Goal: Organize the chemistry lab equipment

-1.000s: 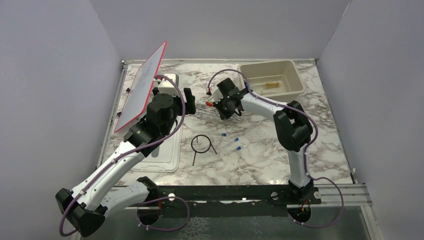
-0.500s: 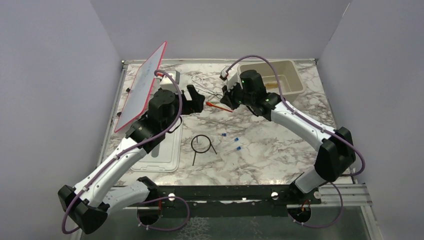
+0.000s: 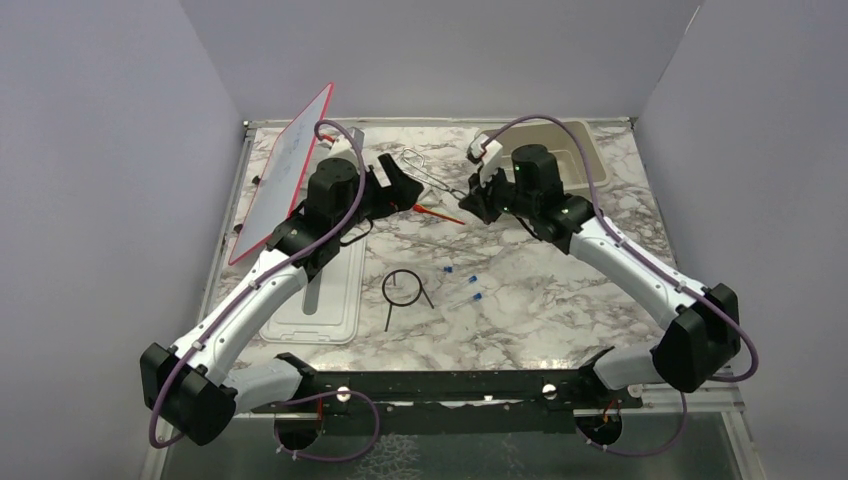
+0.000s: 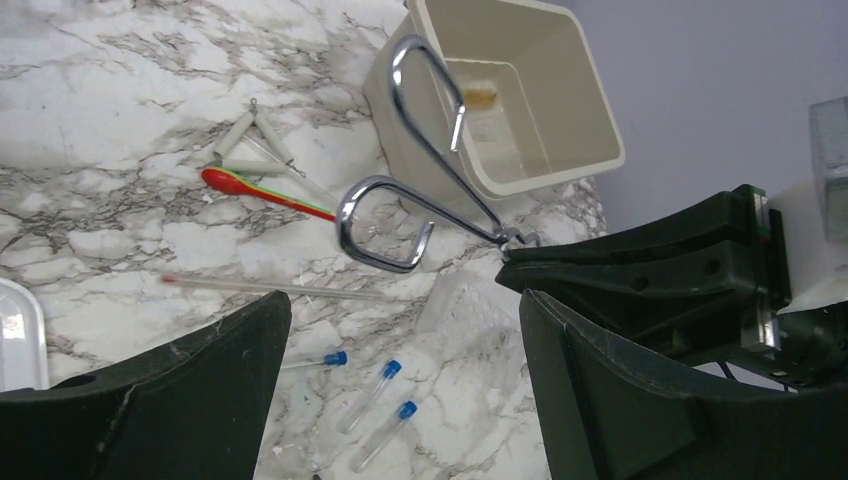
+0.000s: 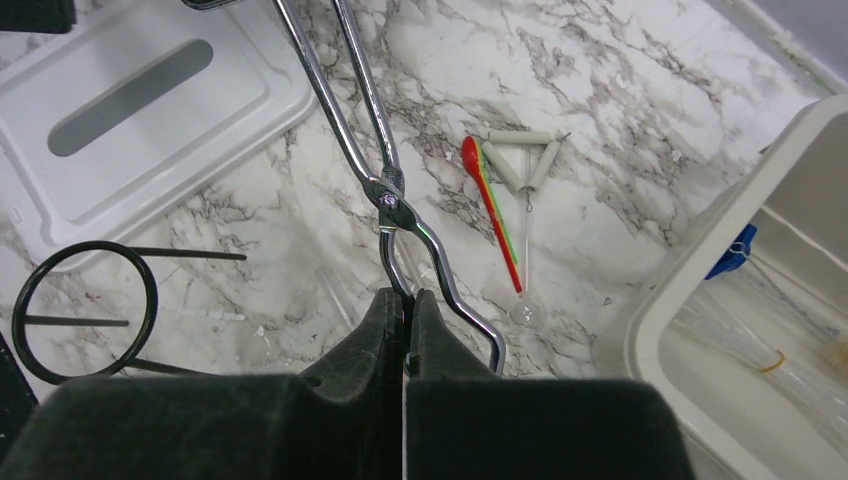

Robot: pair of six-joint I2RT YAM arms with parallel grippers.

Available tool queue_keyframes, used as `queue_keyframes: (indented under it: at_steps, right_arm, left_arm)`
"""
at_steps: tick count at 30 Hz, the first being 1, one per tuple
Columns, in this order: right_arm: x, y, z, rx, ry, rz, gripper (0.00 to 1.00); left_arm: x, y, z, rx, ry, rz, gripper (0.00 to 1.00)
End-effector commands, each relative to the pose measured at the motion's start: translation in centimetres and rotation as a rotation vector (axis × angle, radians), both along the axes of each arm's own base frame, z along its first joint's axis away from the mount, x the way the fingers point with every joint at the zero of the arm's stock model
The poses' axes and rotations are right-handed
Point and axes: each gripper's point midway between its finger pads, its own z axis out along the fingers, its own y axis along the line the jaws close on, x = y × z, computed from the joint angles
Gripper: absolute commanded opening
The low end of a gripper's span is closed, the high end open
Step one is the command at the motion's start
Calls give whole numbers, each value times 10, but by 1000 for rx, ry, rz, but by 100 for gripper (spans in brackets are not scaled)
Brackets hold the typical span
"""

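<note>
The right gripper (image 5: 406,305) was clamped on the jaw end of the silvery wire tongs (image 5: 388,195), holding them in the air over the marble table (image 3: 560,310). The tongs' looped handles pointed at the left gripper (image 4: 405,310), whose fingers stood wide apart with nothing between them.

Judging by the layout, the sorting was at an early stage. Only a small blue piece (image 5: 733,252), some clear glassware and an amber scrap lay in the beige rectangular tub (image 4: 540,70).

Out on the marble were:
- the black wire ring with legs (image 3: 403,288)
- three thin clear blue-capped tubes (image 4: 375,385)
- the orange-red stick (image 5: 497,215)
- a white-sleeved wire triangle (image 5: 520,155)
- a long glass rod (image 4: 270,288)

The white slotted lid (image 5: 240,90) lay flat on the table, apart from the tub.
</note>
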Motion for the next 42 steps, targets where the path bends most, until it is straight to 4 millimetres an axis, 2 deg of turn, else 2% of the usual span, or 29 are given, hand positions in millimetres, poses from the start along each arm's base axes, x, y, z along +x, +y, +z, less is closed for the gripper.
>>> queue_keyframes:
  at_steps: [1, 5, 11, 13, 15, 17, 21, 24, 25, 28, 30, 31, 35, 38, 40, 42]
  right_arm:
    - [-12, -1, 39, 95, -63, 67, 1]
    - [-24, -1, 45, 114, -75, 115, 1]
    - [-39, 1, 53, 140, -80, 185, 1]
    - [-41, 1, 55, 145, -83, 189, 1]
    - [-41, 1, 57, 153, -88, 188, 1]
    - [-41, 1, 58, 161, -88, 190, 1]
    - [-42, 5, 56, 176, -64, 203, 1]
    - [-43, 8, 59, 206, -44, 204, 2]
    - [-43, 9, 61, 219, -34, 196, 10]
    - [-43, 10, 77, 291, -8, 147, 44]
    - [-40, 7, 91, 351, -1, 89, 58]
    - [-37, 5, 99, 387, 7, 48, 61]
    - [-24, -2, 127, 562, 90, -137, 64]
    - [-8, -9, 143, 778, 269, -350, 61]
    - [2, -16, 134, 917, 469, -552, 59]
    - [9, -14, 131, 1024, 589, -631, 59]
  left_arm:
    - [1, -9, 19, -90, -45, -34, 87]
    - [-4, -25, 42, -184, -89, -142, 81]
    - [-15, -36, 67, -294, -120, -267, 63]
    - [-20, -38, 72, -310, -135, -305, 52]
    - [-24, -39, 71, -307, -139, -328, 34]
    - [-26, -38, 67, -291, -140, -334, 20]
    - [-29, -34, 63, -267, -159, -332, 0]
    - [-29, -32, 68, -260, -191, -324, 0]
    - [-28, -32, 70, -261, -202, -322, 0]
    - [-22, -31, 77, -262, -246, -305, 0]
    - [-15, -29, 83, -260, -282, -281, 0]
    - [-11, -28, 86, -256, -309, -268, 0]
    - [9, -17, 104, -238, -430, -171, 0]
    - [20, -13, 116, -215, -499, -131, 0]
    - [24, -14, 122, -204, -536, -131, 0]
    - [26, -16, 134, -195, -596, -139, 0]
